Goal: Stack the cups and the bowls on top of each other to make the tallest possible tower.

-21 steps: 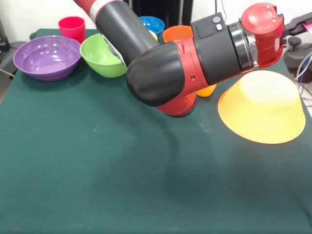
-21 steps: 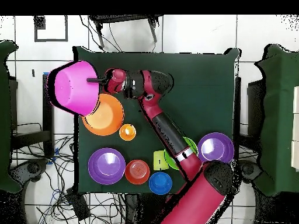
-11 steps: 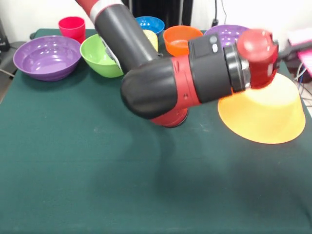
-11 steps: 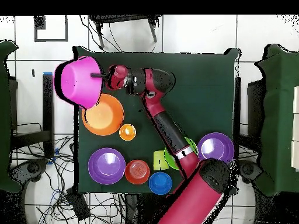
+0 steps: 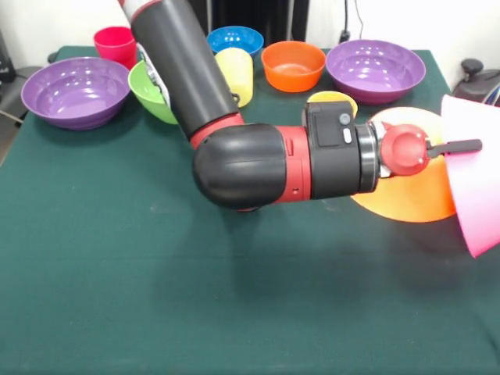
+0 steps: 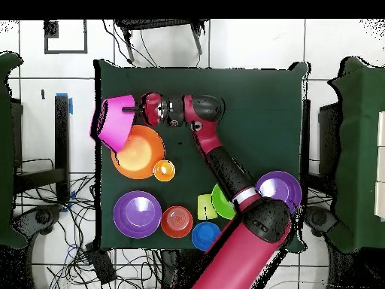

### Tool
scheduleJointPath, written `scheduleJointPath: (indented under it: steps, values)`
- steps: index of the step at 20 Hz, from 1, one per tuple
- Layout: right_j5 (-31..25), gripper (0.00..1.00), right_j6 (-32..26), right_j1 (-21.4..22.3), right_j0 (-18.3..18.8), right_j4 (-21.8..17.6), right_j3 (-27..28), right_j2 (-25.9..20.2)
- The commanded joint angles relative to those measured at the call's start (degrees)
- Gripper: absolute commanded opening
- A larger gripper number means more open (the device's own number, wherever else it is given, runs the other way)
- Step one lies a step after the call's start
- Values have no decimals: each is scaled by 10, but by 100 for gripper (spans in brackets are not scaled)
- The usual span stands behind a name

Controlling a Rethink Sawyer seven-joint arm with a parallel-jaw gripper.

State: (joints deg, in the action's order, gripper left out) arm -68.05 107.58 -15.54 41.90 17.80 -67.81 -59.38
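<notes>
My gripper (image 5: 457,145) (image 6: 129,111) is shut on the rim of the large pink bowl (image 5: 476,183) (image 6: 113,122), which hangs tipped on its side at the table's edge. Just beside it the large orange bowl (image 5: 410,199) (image 6: 137,152) lies upside down on the green cloth. The small orange cup (image 5: 332,100) (image 6: 164,171) stands close behind that bowl. Along the far row are a red cup (image 5: 114,43), a purple bowl (image 5: 76,90), a green bowl (image 5: 147,90), a yellow cup (image 5: 234,72), a blue bowl (image 5: 236,37), an orange-red bowl (image 5: 293,64) and a second purple bowl (image 5: 376,69).
My forearm and elbow (image 5: 250,164) stretch low across the middle of the table and cover part of the green bowl. Cables lie on the floor past the table edge (image 6: 96,188) near the pink bowl.
The arm has dropped lower and swung the pink bowl in over the table edge, closer to the upside-down orange bowl. The far row of bowls has come into sight behind the arm.
</notes>
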Motion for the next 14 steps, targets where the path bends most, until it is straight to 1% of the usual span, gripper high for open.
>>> scheduleJointPath:
  steps: [1,5,8,10,12,14]
  values:
    - [-14,0,224,45,-38,47,78,133]
    - [-32,0,233,48,-48,42,92,143]
    - [-41,0,233,42,-50,43,94,135]
    - [-49,0,232,33,-57,46,108,128]
    - [-72,0,225,24,-69,51,134,123]
    - [-102,0,207,9,-86,50,179,119]
